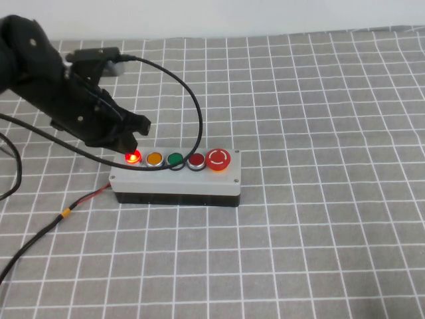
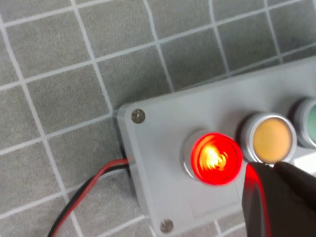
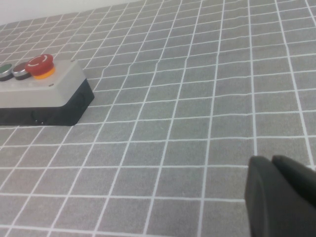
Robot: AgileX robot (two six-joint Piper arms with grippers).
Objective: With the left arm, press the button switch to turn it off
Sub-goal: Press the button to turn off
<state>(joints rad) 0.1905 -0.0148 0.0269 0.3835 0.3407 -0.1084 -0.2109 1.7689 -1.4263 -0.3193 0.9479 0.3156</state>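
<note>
The button switch (image 1: 133, 157) is the small round red button with a silver ring at the left end of the row on the grey-topped, black-based box (image 1: 174, 178). It glows bright red. The left wrist view shows it lit (image 2: 216, 158), with red light on my fingers. My left gripper (image 1: 133, 142) is shut and empty, its tip just above and behind the button; in the left wrist view (image 2: 270, 170) it sits beside the button, near the orange button (image 2: 271, 138). My right gripper (image 3: 271, 162) is shut and empty above the mat, far from the box (image 3: 44, 94).
On the box after the lit button come an orange (image 1: 154, 159), a green (image 1: 174, 159) and a darker red button (image 1: 196, 159), then the large red mushroom knob (image 1: 218, 159). A black cable (image 1: 192, 100) arcs over the box. A red-black wire (image 1: 80, 203) leaves its left end.
</note>
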